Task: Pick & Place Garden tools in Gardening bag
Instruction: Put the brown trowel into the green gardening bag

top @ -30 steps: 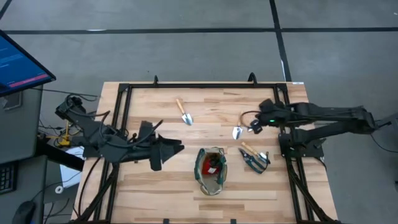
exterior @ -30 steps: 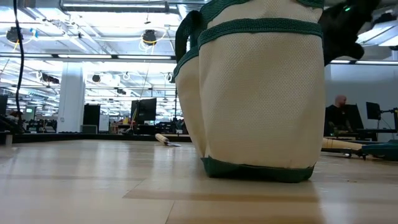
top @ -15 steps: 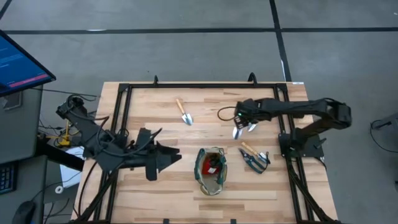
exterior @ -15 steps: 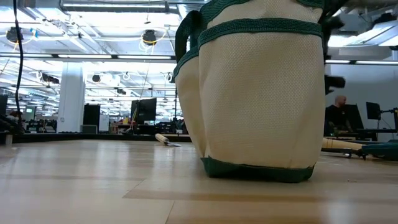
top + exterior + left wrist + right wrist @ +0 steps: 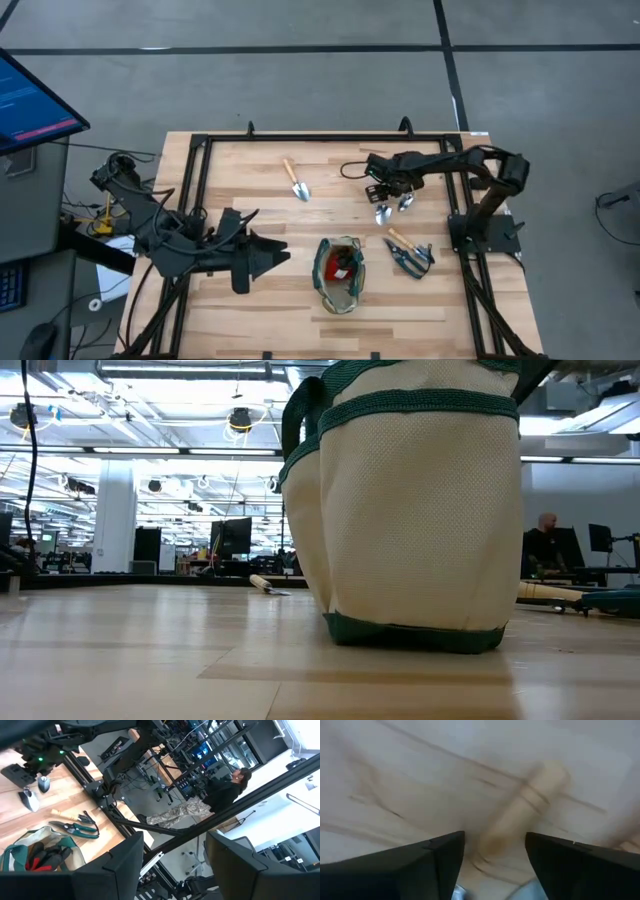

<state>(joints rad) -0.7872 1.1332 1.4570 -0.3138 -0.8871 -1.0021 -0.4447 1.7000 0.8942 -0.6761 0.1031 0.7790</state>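
Note:
The gardening bag (image 5: 338, 272) stands upright on its base near the table's front, a red object (image 5: 343, 270) inside it. In the low view the bag (image 5: 420, 510) fills the middle. A silver-headed trowel (image 5: 295, 180) lies left of centre toward the far side. Two silver tool heads (image 5: 381, 213) (image 5: 405, 202) lie right of centre, just below my right gripper (image 5: 385, 188). That gripper points down, open, with a pale wooden handle (image 5: 520, 815) lying on the table between its fingers. Pruning shears (image 5: 410, 254) lie to the bag's right. My left gripper (image 5: 272, 255) hovers open left of the bag.
A black frame (image 5: 200, 150) runs along the table's left, far and right edges. Bare wood lies between the trowel and the bag. A monitor (image 5: 30, 100) stands off the table's left side. A person (image 5: 227, 787) sits in the room beyond.
My right gripper has swung from the table's right side toward the left and gone down, tipping to point downward, until it stands low over the wooden-handled tools. The tools and the bag have stayed where they were.

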